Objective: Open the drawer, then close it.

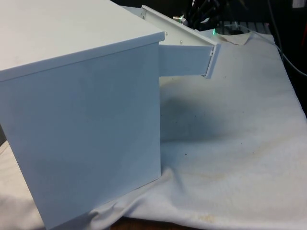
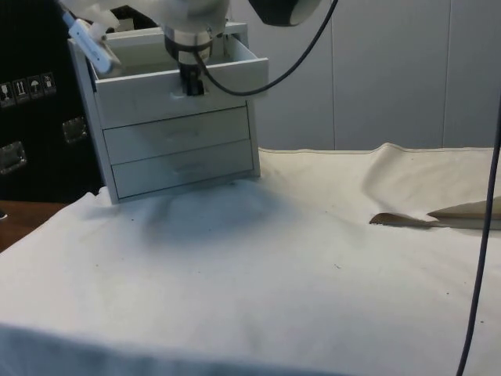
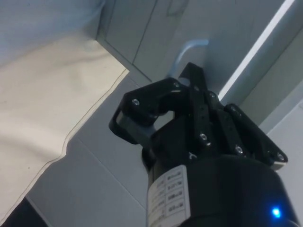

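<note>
The white chest of drawers (image 2: 176,125) stands at the tabletop's far corner. Its top drawer (image 2: 184,82) is pulled out, its long front panel level. The gripper (image 2: 192,82) sits at that front, fingers closed on the handle (image 3: 189,49).

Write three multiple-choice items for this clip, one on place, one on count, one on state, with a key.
1. Where is the gripper?
A. at the front of the top drawer
B. on the cloth
C. behind the chest

2. How many drawer fronts does the chest show in the side view?
A. one
B. three
C. five

3. What state is the top drawer in?
A. pulled out
B. flush with the others
C. lying on the table

Key: 1 A, the side view puts the gripper at the drawer's front panel. 2 B, three fronts are stacked there. 3 A, the drawer juts past the chest's side in the front view.
</note>
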Robot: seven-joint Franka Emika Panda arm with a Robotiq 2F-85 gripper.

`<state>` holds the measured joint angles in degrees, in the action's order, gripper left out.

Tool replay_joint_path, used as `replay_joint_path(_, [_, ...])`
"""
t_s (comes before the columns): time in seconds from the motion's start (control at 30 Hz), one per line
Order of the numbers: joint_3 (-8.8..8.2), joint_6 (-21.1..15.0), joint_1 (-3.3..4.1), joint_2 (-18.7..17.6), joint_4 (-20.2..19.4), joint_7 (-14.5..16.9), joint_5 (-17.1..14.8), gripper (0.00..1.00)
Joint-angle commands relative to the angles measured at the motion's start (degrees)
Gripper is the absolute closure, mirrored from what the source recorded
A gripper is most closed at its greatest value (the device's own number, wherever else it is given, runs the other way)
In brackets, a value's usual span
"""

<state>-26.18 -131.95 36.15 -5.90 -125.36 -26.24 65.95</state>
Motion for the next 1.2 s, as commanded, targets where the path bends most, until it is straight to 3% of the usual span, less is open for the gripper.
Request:
replay_joint_path(0.0, [-0.17, 0.1, -0.06, 0.5, 0.2, 0.4, 0.6, 1.0])
replay_joint_path(0.43, [-1.15, 0.1, -0.29, -0.2, 1.9, 0.9, 0.6, 1.0])
replay_joint_path(0.47, [-0.92, 0.5, -0.06, 0.6, 1.2, 1.2, 0.0, 1.0])
replay_joint_path(0.7, [-2.64, -0.9, -0.57, -2.8, 4.2, 0.5, 0.7, 1.0])
replay_joint_path(0.73, [-2.35, 0.1, -0.11, -2.5, 3.9, 0.5, 0.0, 1.0])
replay_joint_path(0.8, [-3.27, -1.1, -0.57, -3.5, 5.0, 0.6, 0.6, 1.0])
replay_joint_path(0.9, [-3.9, -1.4, -0.69, -4.2, 5.7, 0.7, 0.4, 1.0])
replay_joint_path(1.0, [-4.76, -1.9, -0.69, -5.2, 6.8, 0.8, 0.2, 1.0])
replay_joint_path(1.03, [-4.64, -0.9, -0.23, -4.7, 6.4, 0.6, 0.0, 1.0])
replay_joint_path(1.07, [-4.98, -2.0, -0.69, -5.4, 7.0, 0.8, 0.1, 1.0])
replay_joint_path(1.17, [-5.5, -2.3, -0.74, -6.2, 7.8, 0.9, 0.1, 1.0])
